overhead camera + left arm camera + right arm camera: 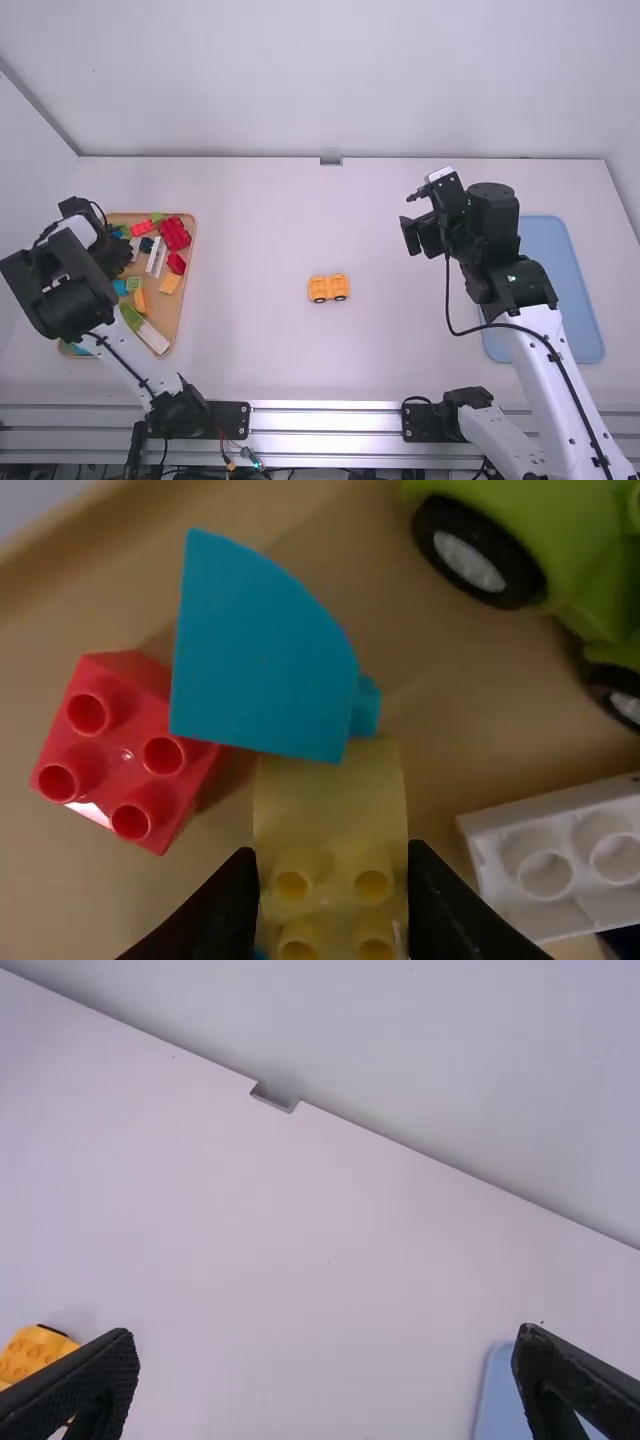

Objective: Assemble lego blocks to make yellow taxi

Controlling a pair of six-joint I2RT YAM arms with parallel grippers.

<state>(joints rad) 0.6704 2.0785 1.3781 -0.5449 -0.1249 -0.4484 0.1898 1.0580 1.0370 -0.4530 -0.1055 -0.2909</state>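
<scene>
Yellow block (330,805) sits pinched in the left gripper (122,252), fingers partly apart against its sides. Near those fingertips lie a blue block (260,660), red block (115,750) and white block (560,855). Well apart, between both grippers, stands the yellow car (328,288). The right gripper (410,220) gapes wide, holding nothing.

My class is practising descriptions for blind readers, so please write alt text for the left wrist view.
The left gripper has its fingers closed on a yellow block at a tan tray. Around it are a curved blue piece, a red block, a white block and a green wheeled piece.
</scene>
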